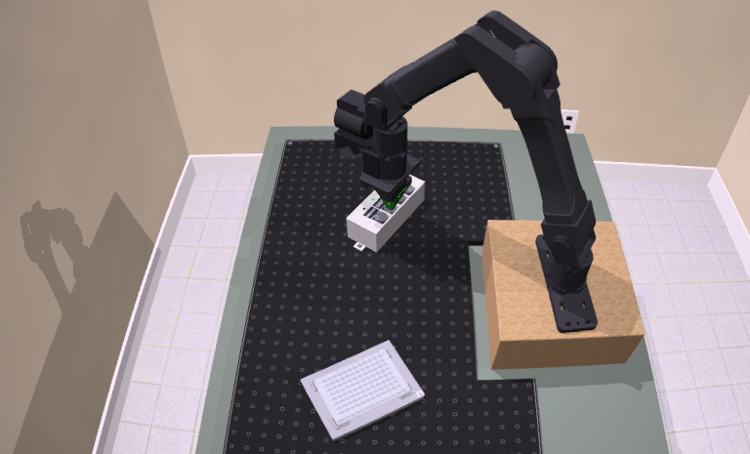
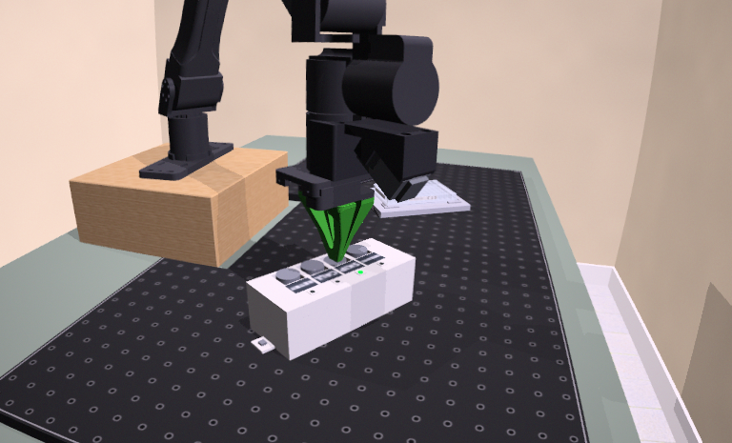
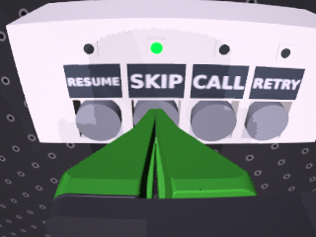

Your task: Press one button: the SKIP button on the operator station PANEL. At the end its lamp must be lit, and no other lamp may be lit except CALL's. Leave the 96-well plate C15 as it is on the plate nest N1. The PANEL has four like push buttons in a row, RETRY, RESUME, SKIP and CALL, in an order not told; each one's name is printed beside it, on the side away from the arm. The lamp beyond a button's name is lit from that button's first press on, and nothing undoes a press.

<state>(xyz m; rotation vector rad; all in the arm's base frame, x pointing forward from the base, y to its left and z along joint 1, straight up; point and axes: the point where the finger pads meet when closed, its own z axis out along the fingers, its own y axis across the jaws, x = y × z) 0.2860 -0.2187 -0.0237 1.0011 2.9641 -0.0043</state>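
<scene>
The white PANEL (image 3: pixel 158 66) stands on the black breadboard, also in the top view (image 1: pixel 385 217) and the exterior view (image 2: pixel 330 295). Its buttons read RESUME (image 3: pixel 98 120), SKIP, CALL (image 3: pixel 213 120) and RETRY (image 3: pixel 269 120) from left to right in the wrist view. The lamp beyond SKIP (image 3: pixel 156 47) glows green; it also shows in the exterior view (image 2: pixel 359 271). The other three lamps are dark. My gripper (image 3: pixel 155 118) (image 2: pixel 335 257), with green fingers, is shut and empty, its tips down on the SKIP button. The 96-well plate C15 (image 1: pixel 360 390) lies on nest N1 near the front edge.
The arm's base stands on a wooden block (image 1: pixel 559 294) to the right of the breadboard. A small white tag (image 2: pixel 262 344) lies at the PANEL's corner. A white raised rim (image 1: pixel 165 245) borders the tiled floor around the table.
</scene>
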